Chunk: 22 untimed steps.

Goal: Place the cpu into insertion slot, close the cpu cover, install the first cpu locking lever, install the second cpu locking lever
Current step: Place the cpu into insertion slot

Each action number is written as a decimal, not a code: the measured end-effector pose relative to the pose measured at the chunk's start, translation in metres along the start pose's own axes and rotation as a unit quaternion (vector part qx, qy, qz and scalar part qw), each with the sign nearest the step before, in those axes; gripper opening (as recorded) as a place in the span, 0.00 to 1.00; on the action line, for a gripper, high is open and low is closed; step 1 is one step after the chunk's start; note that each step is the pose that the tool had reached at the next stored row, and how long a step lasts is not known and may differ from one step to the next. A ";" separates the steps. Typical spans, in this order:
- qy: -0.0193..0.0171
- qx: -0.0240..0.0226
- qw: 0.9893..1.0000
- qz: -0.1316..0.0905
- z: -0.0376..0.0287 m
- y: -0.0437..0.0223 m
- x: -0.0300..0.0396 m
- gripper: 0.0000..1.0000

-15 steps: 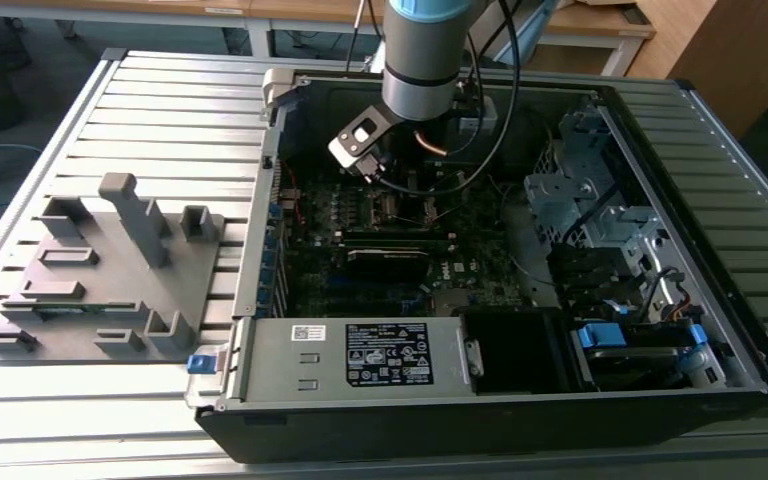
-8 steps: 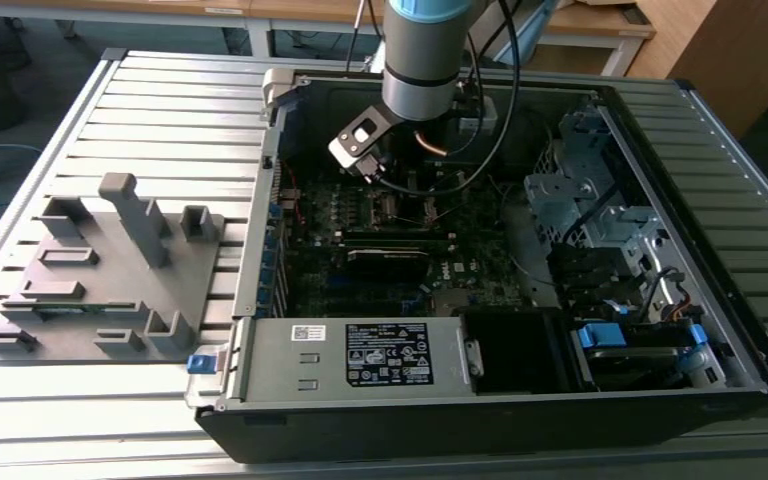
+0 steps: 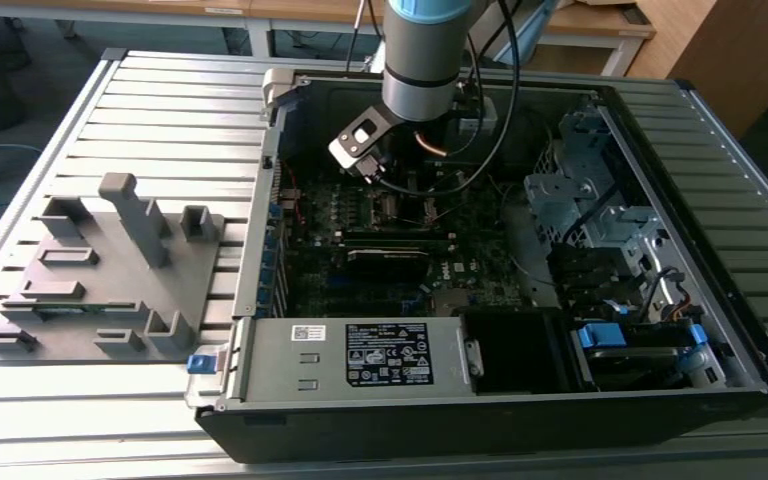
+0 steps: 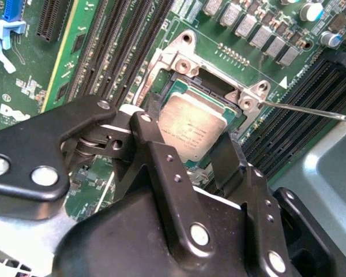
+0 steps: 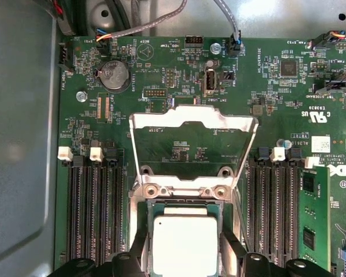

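The claw (image 5: 185,257) is seen part open at the cpu (image 5: 184,236), one finger (image 5: 143,245) beside each of two opposite edges, with the chip squarely over the insertion slot (image 5: 184,206); whether it is fully seated or just above the socket cannot be told. The cpu cover (image 5: 230,124) is swung open just beyond the fingertips, its window showing bare board, so nothing is shut over the chip yet. In the second wrist view a thin locking lever (image 4: 311,109) is seen jutting out beside the socket corner, unlatched. Damage is judged most likely if the chip is let go tilted or off-register, since the socket's contacts could be bent, or if it is dragged by a finger against the metal rim. Rows of memory slots (image 5: 95,213) are packed close on either side of the claw, leaving the fingers little room; a coin battery (image 5: 114,76) lies further beyond the cover. A grey fixture plate (image 3: 91,270) rests on the slatted bench (image 3: 157,110), well apart.
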<state>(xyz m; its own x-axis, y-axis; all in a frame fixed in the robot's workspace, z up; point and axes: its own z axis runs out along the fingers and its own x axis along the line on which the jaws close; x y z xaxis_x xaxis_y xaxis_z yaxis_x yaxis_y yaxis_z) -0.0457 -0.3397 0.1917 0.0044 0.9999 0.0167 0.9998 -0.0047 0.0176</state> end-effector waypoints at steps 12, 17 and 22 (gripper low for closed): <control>0.000 0.000 1.000 0.000 -0.0111 0.0002 0.0002 0.61; 0.001 0.000 1.000 0.000 -0.0112 0.0002 0.0002 0.61; 0.001 0.000 1.000 0.000 -0.0112 0.0002 0.0002 0.41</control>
<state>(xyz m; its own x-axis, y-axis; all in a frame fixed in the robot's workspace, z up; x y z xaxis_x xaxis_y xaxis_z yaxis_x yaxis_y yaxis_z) -0.0457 -0.3397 0.2029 0.0044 0.9998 0.0184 0.9998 -0.0048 0.0176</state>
